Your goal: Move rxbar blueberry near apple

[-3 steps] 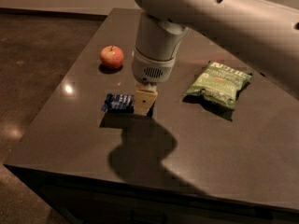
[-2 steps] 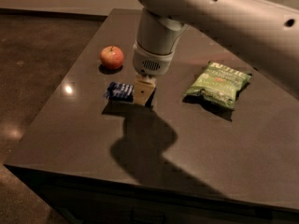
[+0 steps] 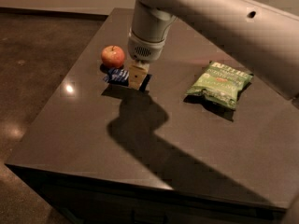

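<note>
The apple [image 3: 113,56] is small, red with yellowish patches, and sits at the back left of the dark table [image 3: 93,139]. The rxbar blueberry [image 3: 117,75] is a dark blue wrapper with white lettering, just in front and right of the apple. My gripper [image 3: 136,80] hangs from the white arm straight over the bar's right end and is shut on it, with a tan finger [image 3: 137,73] covering that end. The bar seems held just above the table, with its shadow below it.
A green chip bag [image 3: 219,84] lies at the right of the table. The table's left edge runs a little to the left of the apple, and its front edge is near the camera. Dark floor [image 3: 32,69] lies beyond on the left.
My gripper has moved back toward the apple with the blue bar in it. The bar now lies close beside the apple. The apple and the chip bag have not moved.
</note>
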Available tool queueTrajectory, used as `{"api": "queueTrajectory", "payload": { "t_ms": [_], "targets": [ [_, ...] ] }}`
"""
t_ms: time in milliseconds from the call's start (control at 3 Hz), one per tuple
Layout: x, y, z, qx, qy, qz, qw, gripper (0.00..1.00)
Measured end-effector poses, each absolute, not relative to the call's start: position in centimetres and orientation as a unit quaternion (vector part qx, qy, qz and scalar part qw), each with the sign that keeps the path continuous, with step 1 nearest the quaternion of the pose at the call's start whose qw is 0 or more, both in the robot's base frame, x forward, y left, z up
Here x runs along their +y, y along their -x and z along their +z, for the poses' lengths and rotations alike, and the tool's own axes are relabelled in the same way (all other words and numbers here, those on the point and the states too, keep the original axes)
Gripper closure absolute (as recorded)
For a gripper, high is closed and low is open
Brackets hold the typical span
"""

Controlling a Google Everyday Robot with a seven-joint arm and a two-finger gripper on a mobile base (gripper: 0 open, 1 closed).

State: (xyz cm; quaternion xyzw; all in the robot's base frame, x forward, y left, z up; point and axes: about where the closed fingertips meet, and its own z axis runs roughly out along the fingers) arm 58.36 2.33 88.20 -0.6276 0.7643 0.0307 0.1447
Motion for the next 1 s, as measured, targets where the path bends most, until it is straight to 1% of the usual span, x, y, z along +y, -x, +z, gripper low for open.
{"api": "queueTrajectory", "payload": {
  "t_ms": [333,667,1000],
  "targets": [
    [2.8,-60.9,87.6,0.771,0.619,0.031,0.143,1.00],
    [2.7,-62.9,86.4,0.778,0.613,0.032,0.135,0.75],
    [2.7,-63.7,85.6,0.780,0.612,0.034,0.129,0.53]
  ]
}}
